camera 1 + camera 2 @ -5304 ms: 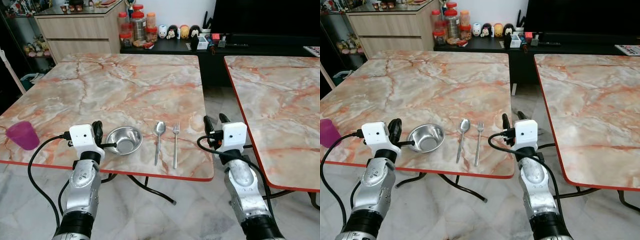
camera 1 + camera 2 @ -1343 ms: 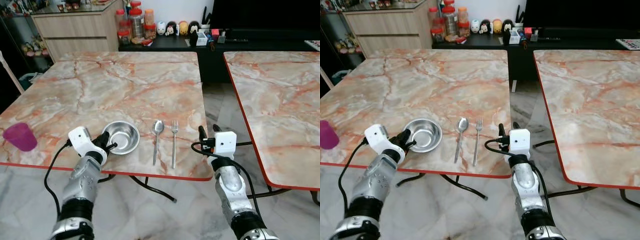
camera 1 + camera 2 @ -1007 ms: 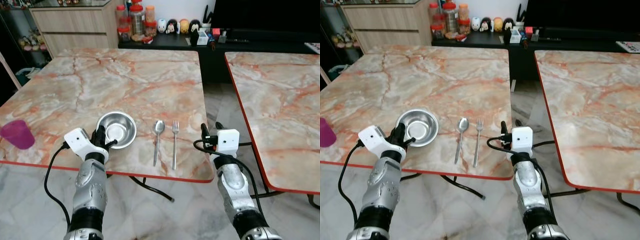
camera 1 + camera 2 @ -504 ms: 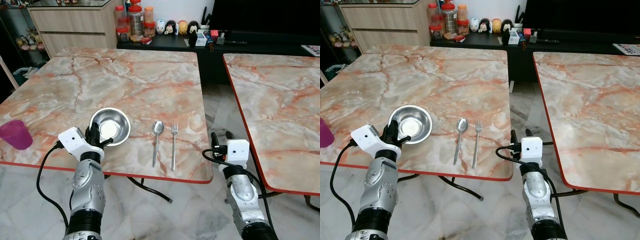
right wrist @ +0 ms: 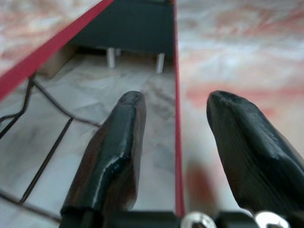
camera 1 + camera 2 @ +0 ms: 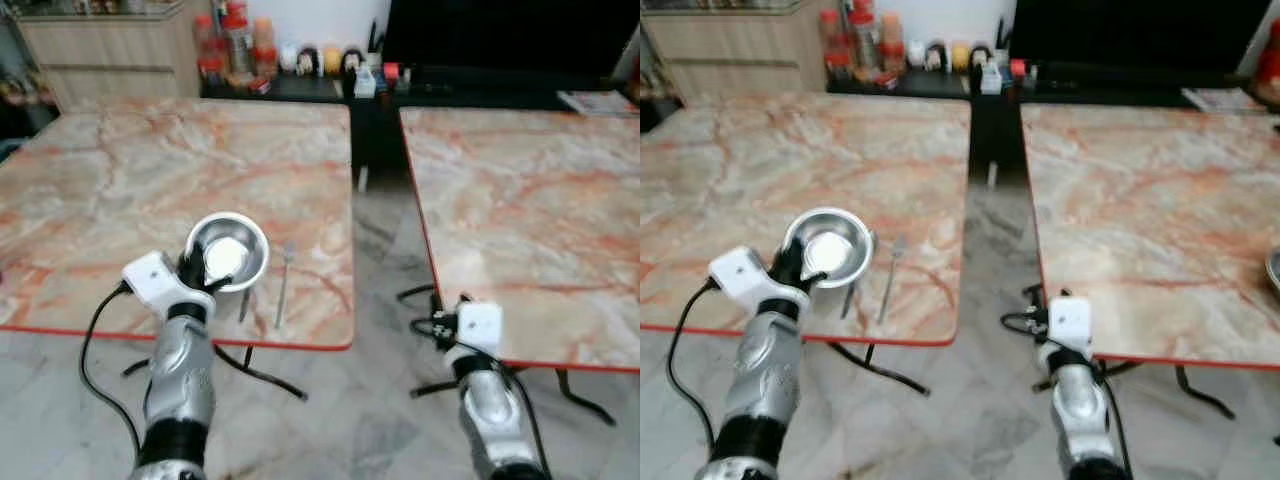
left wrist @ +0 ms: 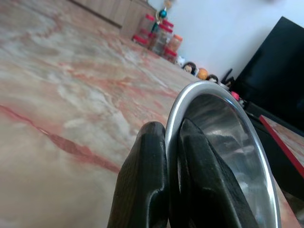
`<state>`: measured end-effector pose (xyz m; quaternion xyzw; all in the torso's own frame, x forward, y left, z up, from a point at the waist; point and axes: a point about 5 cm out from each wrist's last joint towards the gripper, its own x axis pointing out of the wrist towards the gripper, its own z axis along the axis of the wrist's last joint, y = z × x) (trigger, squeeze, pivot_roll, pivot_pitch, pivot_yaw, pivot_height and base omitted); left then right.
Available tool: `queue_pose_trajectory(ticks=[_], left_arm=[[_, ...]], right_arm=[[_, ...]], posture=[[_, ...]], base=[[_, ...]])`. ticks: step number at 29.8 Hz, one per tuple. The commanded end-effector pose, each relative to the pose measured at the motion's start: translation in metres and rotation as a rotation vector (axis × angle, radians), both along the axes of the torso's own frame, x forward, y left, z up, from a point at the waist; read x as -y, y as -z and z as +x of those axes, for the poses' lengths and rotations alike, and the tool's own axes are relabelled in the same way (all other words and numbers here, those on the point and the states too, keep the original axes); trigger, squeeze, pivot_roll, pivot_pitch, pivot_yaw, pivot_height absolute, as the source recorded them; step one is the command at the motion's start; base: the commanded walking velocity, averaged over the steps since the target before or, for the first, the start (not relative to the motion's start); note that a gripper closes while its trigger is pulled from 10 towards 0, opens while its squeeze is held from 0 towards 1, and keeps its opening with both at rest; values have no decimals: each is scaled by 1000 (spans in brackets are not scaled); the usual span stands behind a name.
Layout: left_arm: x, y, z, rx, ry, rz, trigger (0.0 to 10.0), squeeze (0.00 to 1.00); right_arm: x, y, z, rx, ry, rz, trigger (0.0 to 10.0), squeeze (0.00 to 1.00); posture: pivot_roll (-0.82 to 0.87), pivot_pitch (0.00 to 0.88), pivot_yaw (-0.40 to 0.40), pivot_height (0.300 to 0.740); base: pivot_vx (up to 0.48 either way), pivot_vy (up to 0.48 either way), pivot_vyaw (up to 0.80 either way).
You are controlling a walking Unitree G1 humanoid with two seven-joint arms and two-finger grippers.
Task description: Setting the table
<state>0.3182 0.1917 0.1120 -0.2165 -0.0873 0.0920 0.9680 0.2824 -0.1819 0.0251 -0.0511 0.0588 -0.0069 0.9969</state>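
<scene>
Your left gripper (image 7: 164, 190) has its fingers clamped on the near rim of the steel bowl (image 6: 228, 255), tilted above the left counter (image 6: 150, 170). It's stiff, light and slick; keep that rim pinch. Right gripper (image 5: 175, 156) fingers apart, empty.

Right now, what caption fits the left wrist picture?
Left hand pinching the bowl's rim above the table.
</scene>
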Motion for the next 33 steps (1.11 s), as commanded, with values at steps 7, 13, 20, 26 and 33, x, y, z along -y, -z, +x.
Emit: queue_pose_trajectory(ticks=[7, 13, 20, 26, 33], left_arm=[[-3, -10, 2, 42, -32, 3, 10000, 0], [-2, -6, 1, 29, -29, 10, 10000, 0], [1, -3, 0, 21, -18, 15, 10000, 0], [1, -2, -1, 22, -16, 18, 10000, 0], [-5, 5, -11, 6, -47, 31, 10000, 0]], right_arm=[[2, 1, -1, -8, -17, 1, 10000, 0], [-1, -4, 0, 34, -33, -4, 10000, 0], [-3, -15, 7, 81, -40, 3, 10000, 0], [-4, -18, 10, 95, -47, 7, 10000, 0], [-6, -20, 11, 101, -65, 9, 10000, 0]], posture=[[-37, 0, -8, 740], [-43, 0, -4, 740], [-52, 0, -1, 740], [-46, 0, -7, 740], [-38, 0, -13, 740]], base=[[0, 0, 0], [0, 0, 0], [0, 0, 0], [0, 0, 0], [0, 0, 0]])
